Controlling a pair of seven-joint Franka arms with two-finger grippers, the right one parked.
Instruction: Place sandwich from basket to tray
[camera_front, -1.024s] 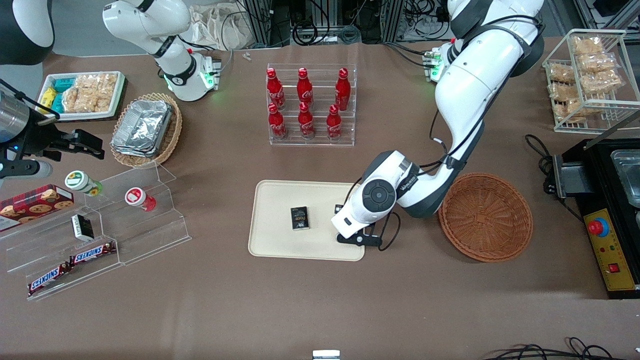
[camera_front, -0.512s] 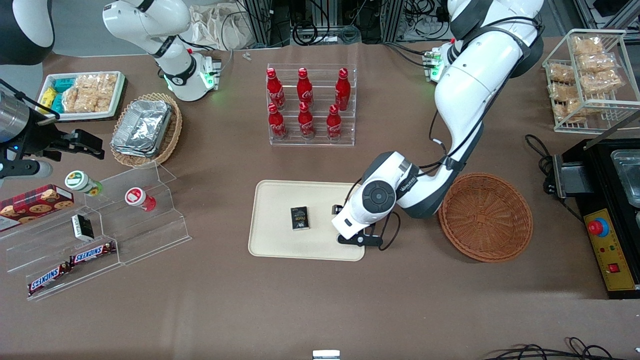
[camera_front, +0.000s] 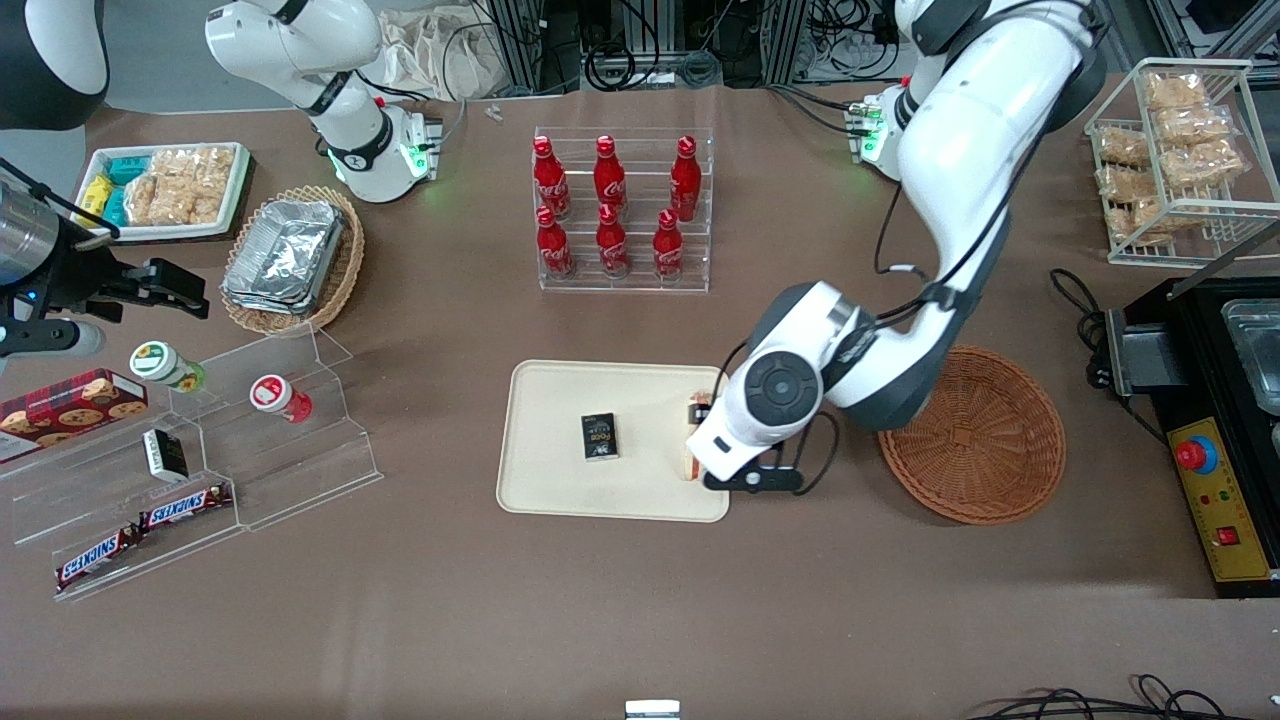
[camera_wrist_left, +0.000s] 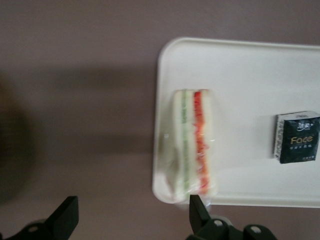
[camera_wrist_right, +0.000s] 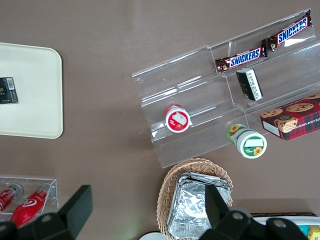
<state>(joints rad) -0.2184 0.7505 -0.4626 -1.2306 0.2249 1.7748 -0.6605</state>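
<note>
I have the claw (camera_wrist_left: 132, 215) hanging above the end of the tray (camera_front: 545, 490) nearest the basket (camera_front: 985, 480), its 2 fingers (camera_wrist_left: 64, 214) spread wide with nothing between them. Below it, the sandwich (camera_wrist_left: 194, 142) lies on the tray, on its side by that rim, its red and green layers showing; in the front view only a sliver of the sandwich (camera_front: 690, 462) peeks out from under the arm. A small dark packet (camera_front: 599, 437) sits mid-tray, apart from the sandwich. The basket stands beside the tray, toward the working arm's end.
</note>
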